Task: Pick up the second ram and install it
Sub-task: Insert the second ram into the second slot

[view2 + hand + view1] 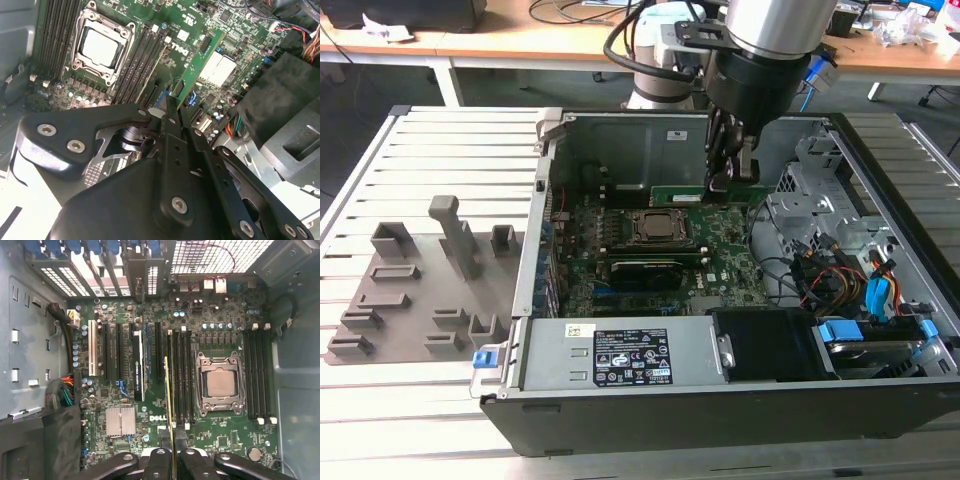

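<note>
First wrist view | gripper (172,439) holds second ram (167,390) | axis parallel to slots (181,375)

Silver arm (775,22), black wrist (760,85), black cables (620,40); black pincer (175,112), silver screws (179,204).

second ram (199,62), narrow green stick, held edgewise

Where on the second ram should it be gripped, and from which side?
Pinch its two flat faces at the top long edge, coming from above: the second ram is thin and stands on edge over the motherboard. The claw is shut on it that way.
</note>
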Robot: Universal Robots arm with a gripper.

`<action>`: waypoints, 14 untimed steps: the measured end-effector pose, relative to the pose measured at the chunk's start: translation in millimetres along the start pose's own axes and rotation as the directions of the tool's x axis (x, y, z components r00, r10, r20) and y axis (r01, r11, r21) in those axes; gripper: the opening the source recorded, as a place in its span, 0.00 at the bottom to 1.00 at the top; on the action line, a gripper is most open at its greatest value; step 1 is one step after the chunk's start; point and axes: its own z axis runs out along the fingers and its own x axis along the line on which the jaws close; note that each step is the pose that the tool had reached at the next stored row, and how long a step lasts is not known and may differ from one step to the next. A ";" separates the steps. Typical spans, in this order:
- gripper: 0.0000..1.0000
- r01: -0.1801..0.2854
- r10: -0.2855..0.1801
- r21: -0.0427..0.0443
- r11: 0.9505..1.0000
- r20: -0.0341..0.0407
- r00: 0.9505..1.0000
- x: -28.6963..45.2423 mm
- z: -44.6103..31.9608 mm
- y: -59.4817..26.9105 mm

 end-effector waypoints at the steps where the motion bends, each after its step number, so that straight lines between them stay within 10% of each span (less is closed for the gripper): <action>1: 0.14 0.000 0.000 0.000 1.000 0.000 1.000 0.0 1.8 0.0; 14: 0.14 0.000 0.000 0.000 1.000 0.000 1.000 0.2 13.8 0.1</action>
